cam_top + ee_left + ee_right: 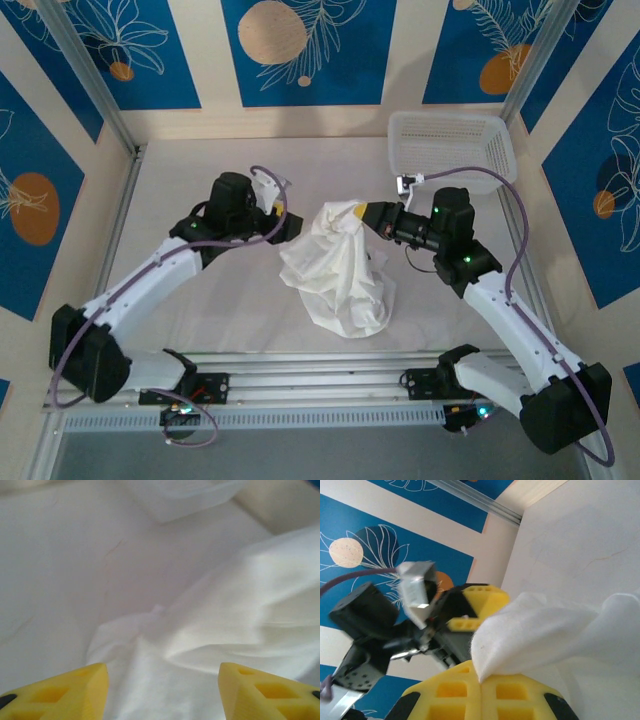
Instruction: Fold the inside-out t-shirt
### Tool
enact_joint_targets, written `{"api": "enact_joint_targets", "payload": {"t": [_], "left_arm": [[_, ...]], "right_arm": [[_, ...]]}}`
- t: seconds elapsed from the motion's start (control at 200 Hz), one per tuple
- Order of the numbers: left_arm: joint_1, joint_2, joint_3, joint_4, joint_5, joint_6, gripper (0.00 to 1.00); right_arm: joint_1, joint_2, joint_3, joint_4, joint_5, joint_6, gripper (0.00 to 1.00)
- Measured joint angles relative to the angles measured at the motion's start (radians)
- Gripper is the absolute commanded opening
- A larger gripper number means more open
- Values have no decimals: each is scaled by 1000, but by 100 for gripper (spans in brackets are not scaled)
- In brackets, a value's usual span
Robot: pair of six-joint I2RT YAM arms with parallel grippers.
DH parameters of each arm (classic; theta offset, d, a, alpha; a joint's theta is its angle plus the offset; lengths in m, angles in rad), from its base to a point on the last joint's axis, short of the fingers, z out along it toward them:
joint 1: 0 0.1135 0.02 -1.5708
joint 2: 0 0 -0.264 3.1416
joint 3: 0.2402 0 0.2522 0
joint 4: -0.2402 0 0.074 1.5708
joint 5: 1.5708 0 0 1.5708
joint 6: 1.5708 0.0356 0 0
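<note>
Two grippers up: I'm pinching the right gripper [480,679] fully closed on a bunched peak of the inside-out t-shirt [340,275], which is heaping mid-table. Left gripper [162,677] is hovering over the cloth, fingers parted, gripping nothing.

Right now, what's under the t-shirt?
Bare white table shows around the t-shirt, whose top edge the right gripper pinches up. Anything beneath the bunched heap is covered.
</note>
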Motion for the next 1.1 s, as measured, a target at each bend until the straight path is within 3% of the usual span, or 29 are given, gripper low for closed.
{"api": "enact_joint_targets", "payload": {"t": [0.22,0.58,0.62,0.695,0.81,0.98,1.1], "left_arm": [[-167,10,41,23,0,181,46],[-175,75,52,129,-30,211,30],[-175,71,52,137,-29,209,25],[-175,58,52,146,-27,205,0],[-175,23,53,157,-8,174,0],[-142,12,132,130,101,8,0],[-120,31,255,83,163,-128,0]], "right_arm": [[30,29,23,5,-5,-1,0],[64,31,48,-23,-4,-21,0],[64,32,48,-27,-4,-25,0],[64,36,48,-29,-4,-28,0],[65,53,49,-29,-4,-30,0],[65,76,51,-102,90,-61,21],[63,74,29,-156,170,-129,29]]}}
